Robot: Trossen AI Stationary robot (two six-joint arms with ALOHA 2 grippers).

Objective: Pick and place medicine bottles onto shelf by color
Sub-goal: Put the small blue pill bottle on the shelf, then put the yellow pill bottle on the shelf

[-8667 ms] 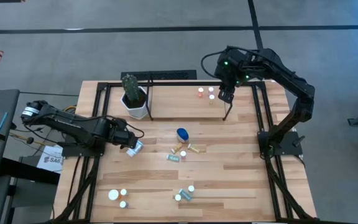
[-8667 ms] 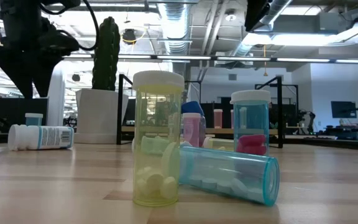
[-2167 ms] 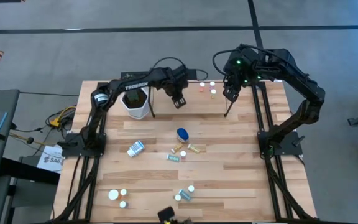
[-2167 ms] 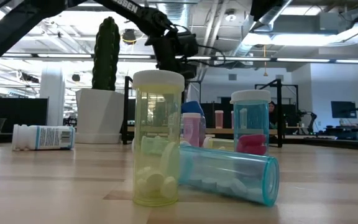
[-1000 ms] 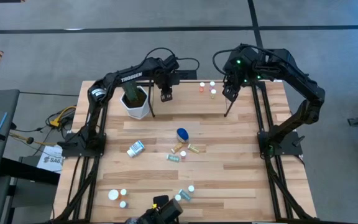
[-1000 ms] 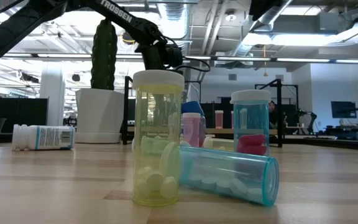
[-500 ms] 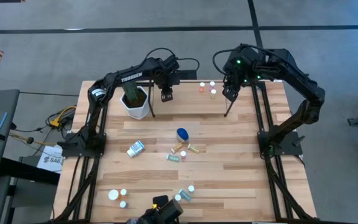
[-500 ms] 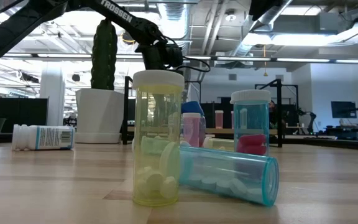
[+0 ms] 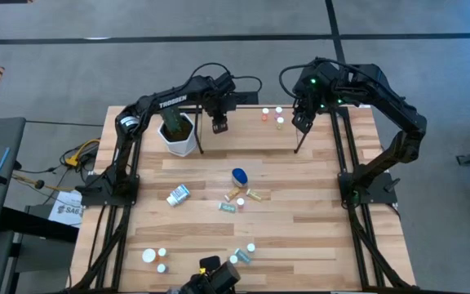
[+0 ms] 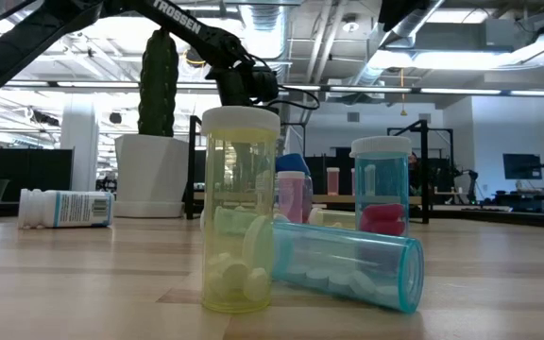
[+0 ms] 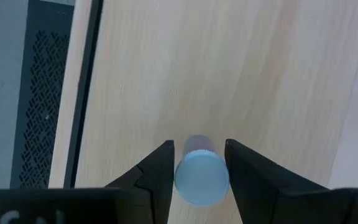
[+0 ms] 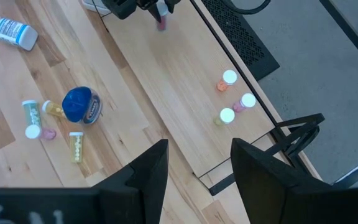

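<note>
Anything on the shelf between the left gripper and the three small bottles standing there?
No: bare shelf board between the left gripper and the three small bottles, high view.

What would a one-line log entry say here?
left end effector: around pale-blue-capped bottle on shelf | right end effector: empty, above shelf

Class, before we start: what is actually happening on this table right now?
Two robot arms are sorting small medicine bottles onto a wooden shelf at the table's far side. The left end effector is over the shelf near the cactus pot, its fingers close on either side of a pale blue-capped bottle standing on the board. The right end effector hovers open and empty by three bottles already placed. Many more bottles, including a blue one, wait on the table.
</note>
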